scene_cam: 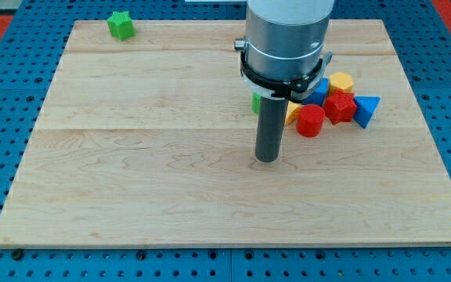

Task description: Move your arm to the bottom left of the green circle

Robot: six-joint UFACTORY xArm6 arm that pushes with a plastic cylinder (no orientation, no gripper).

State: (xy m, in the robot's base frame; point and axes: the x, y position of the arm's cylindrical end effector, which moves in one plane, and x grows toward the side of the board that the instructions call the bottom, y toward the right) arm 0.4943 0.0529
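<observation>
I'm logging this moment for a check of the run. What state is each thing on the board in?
my tip: down on bare board, touching no block.
green circle: mostly hidden behind the rod.
green star: alone, top left corner.
red cylinder: upright, in the cluster.
red star: in the cluster.
blue triangle: at the cluster's right end.
yellow block: behind the red star.

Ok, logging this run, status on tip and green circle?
My tip on board, below green circle. Circle mostly hidden behind arm. Nothing between them.

Wooden board [131, 172] with green star [120, 25], clustered coloured blocks [331, 103].
</observation>
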